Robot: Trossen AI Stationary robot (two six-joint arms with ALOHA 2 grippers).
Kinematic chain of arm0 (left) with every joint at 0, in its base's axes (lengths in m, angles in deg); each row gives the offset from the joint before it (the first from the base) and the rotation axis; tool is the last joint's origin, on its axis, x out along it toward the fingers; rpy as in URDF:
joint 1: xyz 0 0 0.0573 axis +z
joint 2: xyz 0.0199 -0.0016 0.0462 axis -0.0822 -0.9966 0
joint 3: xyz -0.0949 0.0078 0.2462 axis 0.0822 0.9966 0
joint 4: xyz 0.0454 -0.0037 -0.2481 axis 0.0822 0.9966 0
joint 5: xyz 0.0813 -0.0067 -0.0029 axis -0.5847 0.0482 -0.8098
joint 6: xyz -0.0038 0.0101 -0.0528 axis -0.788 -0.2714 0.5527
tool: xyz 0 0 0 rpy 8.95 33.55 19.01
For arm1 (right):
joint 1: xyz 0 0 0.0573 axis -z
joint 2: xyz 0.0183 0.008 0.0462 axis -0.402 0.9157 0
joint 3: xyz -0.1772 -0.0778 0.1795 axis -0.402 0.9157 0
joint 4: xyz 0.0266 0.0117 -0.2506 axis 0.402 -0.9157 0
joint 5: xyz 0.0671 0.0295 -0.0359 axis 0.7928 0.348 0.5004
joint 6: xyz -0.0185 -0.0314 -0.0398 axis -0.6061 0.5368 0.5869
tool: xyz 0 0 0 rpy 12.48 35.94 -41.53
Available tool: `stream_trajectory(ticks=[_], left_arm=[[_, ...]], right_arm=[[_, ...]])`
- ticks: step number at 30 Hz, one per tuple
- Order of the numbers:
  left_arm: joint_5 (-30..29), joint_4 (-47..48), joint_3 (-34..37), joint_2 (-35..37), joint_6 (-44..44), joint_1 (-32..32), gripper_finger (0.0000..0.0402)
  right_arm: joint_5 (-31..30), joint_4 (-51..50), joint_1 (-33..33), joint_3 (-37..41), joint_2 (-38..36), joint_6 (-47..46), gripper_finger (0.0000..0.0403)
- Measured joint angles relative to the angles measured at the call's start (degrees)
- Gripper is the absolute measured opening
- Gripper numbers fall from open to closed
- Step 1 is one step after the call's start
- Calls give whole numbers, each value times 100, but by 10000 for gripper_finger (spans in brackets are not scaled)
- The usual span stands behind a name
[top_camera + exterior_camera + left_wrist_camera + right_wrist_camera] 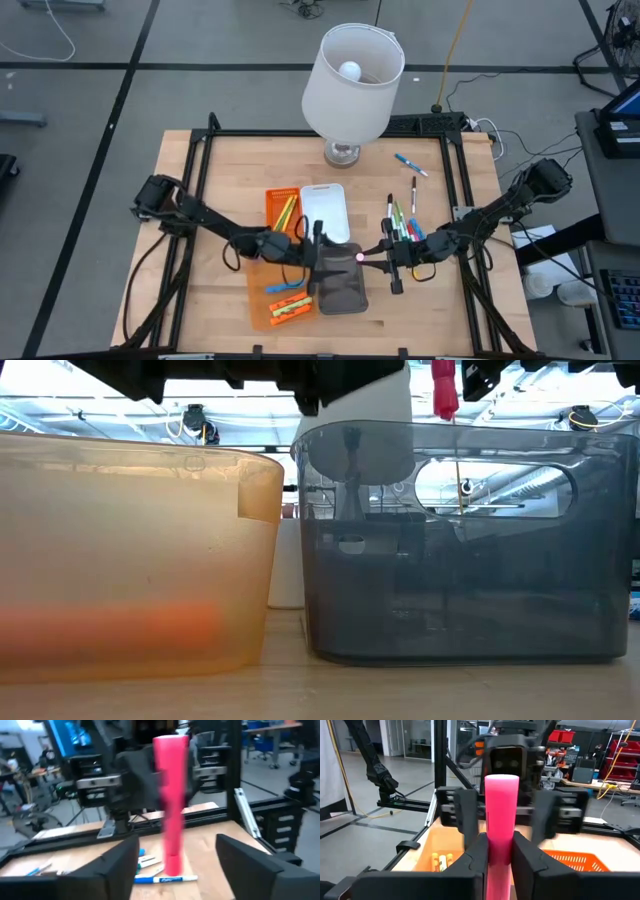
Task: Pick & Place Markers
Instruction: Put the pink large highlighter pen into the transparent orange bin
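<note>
A pink marker [500, 810] stands upright in the air over the grey tray [340, 288], between my two grippers. My right gripper [498, 847] is shut on it and reaches in from the table's right. My left gripper [177, 845] faces it from the left, open, one finger on each side of the marker and apart from it. In the low view the marker's lower end [443, 395] hangs above the grey tray's rim [470, 435]. More markers [405, 228] lie on the table right of the trays. My right gripper pinches the pink marker's barrel [499, 851] between its two fingers, below the marker's upper end. The fingers come level from the table's right and lie across the marker. The marker stands upright, lifted clear above the grey tray.
A see-through orange tray [268, 285] holding orange, yellow and blue markers stands left of the grey tray. Behind them are an orange mesh tray [283, 208] and a white tray [326, 212]. A white lamp [352, 85] stands at the far edge, with a blue marker [410, 165] near it.
</note>
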Motion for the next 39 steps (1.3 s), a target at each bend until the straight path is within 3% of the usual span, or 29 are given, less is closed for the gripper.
stream_trajectory(ticks=[6,13,19,33,36,39], left_arm=[[38,2,0,-10,839,225,319],[499,-10,0,-11,993,261,323],[537,-16,-2,-13,969,243,305],[590,75,-4,-17,835,307,268],[626,25,-4,-17,495,255,238],[625,3,-4,-17,303,216,179]], right_arm=[[-5,230,15,-2,157,-29,40],[-9,1006,152,-11,624,257,40],[15,1657,316,-43,964,270,40],[6,1522,175,-546,1390,646,40],[27,1617,143,-549,1386,679,40],[26,1495,150,-548,1387,655,40]])
